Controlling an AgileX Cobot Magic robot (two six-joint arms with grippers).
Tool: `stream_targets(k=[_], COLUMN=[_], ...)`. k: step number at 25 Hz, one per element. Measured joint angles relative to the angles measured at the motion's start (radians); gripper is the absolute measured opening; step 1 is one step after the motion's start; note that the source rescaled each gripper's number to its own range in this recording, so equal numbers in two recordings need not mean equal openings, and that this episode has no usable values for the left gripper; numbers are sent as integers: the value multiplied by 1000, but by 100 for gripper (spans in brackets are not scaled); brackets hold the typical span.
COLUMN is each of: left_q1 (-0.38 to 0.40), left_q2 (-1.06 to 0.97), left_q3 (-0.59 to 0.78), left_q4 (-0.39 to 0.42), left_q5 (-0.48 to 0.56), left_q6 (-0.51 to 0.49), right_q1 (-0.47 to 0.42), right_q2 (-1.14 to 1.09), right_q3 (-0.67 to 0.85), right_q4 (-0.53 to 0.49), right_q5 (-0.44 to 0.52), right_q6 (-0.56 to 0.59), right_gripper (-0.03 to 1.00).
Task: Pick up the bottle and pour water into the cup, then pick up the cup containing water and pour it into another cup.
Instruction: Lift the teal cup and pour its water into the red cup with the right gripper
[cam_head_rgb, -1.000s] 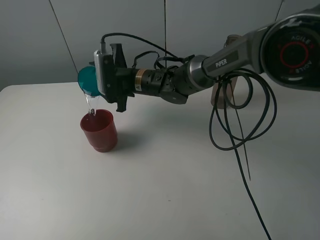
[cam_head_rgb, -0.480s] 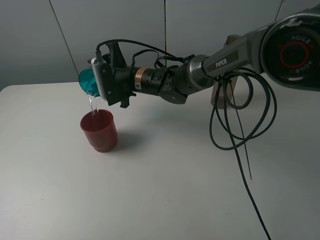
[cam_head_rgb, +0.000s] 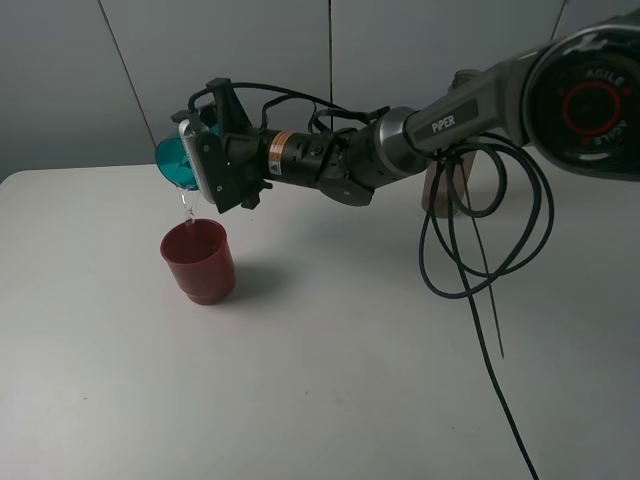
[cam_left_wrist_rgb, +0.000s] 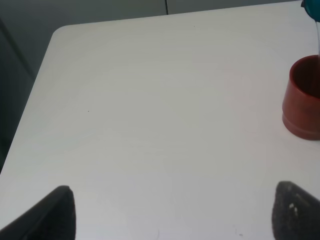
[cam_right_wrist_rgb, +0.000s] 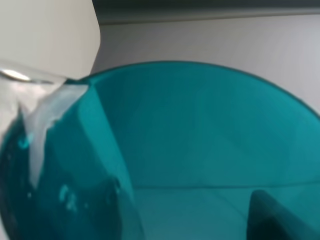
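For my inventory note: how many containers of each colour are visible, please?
Teal cup, held tilted by the right tool: 1
Dark red cup, standing on the table: 1
Grey-brown bottle, behind the arm: 1
Total: 3

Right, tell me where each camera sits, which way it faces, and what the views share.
Exterior high: mounted high, looking down at the white table; the right arm holds the teal translucent tumbler tilted over the squat dark red cup.
Left wrist: looks across the table; both dark fingertips show, spread apart.
Right wrist: pressed close against the tumbler, which fills its picture.
Shared: the red cup, in the exterior and left wrist views.
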Motion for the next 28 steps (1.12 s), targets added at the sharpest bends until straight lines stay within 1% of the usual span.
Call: stream_targets(k=[6, 17, 24, 28], left_q1=[0, 0, 0, 0], left_q2=[0, 0, 0, 0], left_q3=[0, 0, 0, 0], left_q4=[0, 0, 0, 0], left_q5=[0, 0, 0, 0], left_q6=[0, 0, 0, 0], right_q1=[0, 0, 0, 0], right_q2=[0, 0, 0, 0], right_q3=[0, 0, 0, 0], right_q4=[-2, -71, -127, -131], right_q5=[-13, -20, -20, -20], right_q6=[-78, -202, -222, -256], right_gripper=[10, 10, 10, 10])
